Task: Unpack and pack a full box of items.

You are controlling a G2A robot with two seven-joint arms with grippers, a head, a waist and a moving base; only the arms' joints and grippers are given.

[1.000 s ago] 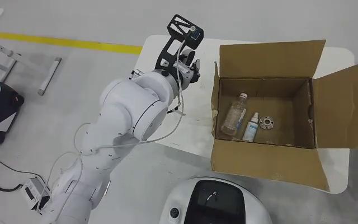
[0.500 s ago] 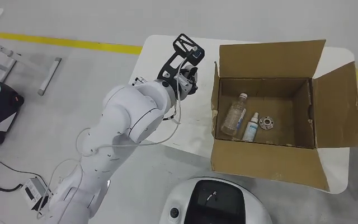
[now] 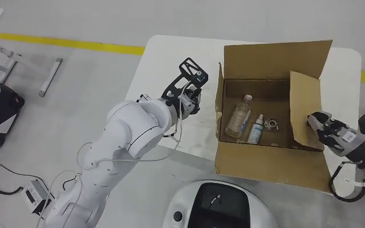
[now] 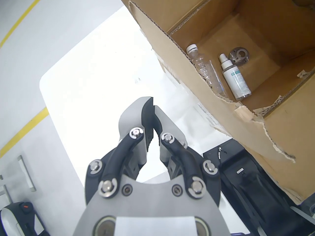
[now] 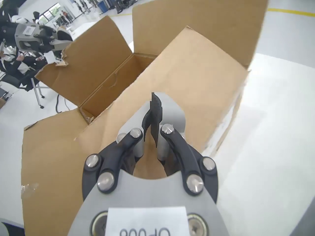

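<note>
In the top view, locate the box [image 3: 268, 162] standing open on the table [image 3: 165, 57]. A clear bottle [image 3: 238, 117], a spray bottle [image 3: 256, 130] and a metal flange [image 3: 271, 124] lie side by side on its floor, toward the left. Note the change: the right flap [image 3: 302, 108], which lay spread outward half a second ago, now stands up and leans in over the right part of the box. The right gripper [image 3: 319, 124] has come in just beside the flap's outer face. The left arm has drawn nearer and remains left of the box. In the left wrist view, the left gripper [image 4: 150, 106] hangs over bare table with its pads pressed together on nothing, and all three items are visible inside the box. In the right wrist view, the right gripper [image 5: 155, 100] is likewise closed and empty, its tips close against the raised flap; contact cannot be confirmed. Treat this as the start of closing: the contents are in place and the other flaps remain open.
</note>
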